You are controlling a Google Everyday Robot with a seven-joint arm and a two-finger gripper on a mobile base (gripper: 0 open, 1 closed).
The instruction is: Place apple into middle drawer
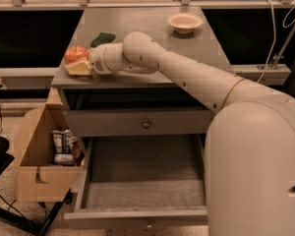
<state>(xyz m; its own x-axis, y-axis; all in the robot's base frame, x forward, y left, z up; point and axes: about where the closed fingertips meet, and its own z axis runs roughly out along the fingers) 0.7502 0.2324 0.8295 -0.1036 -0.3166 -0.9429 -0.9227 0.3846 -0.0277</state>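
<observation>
The red apple (74,53) with yellowish patches sits at the front left corner of the grey countertop (137,23). My gripper (81,63) is at the end of the white arm that reaches in from the right. It is right against the apple's front right side, low over the counter edge. The middle drawer (137,216) is pulled out below. It is a deep grey box with nothing in it, directly under and in front of the counter.
Above the open drawer is a shut drawer panel with a small dark knob (146,124). A dark green object (103,38) lies behind the gripper. A pale bowl (185,22) stands at the back right. A cardboard box (34,181) holding snack bags stands on the floor at the left.
</observation>
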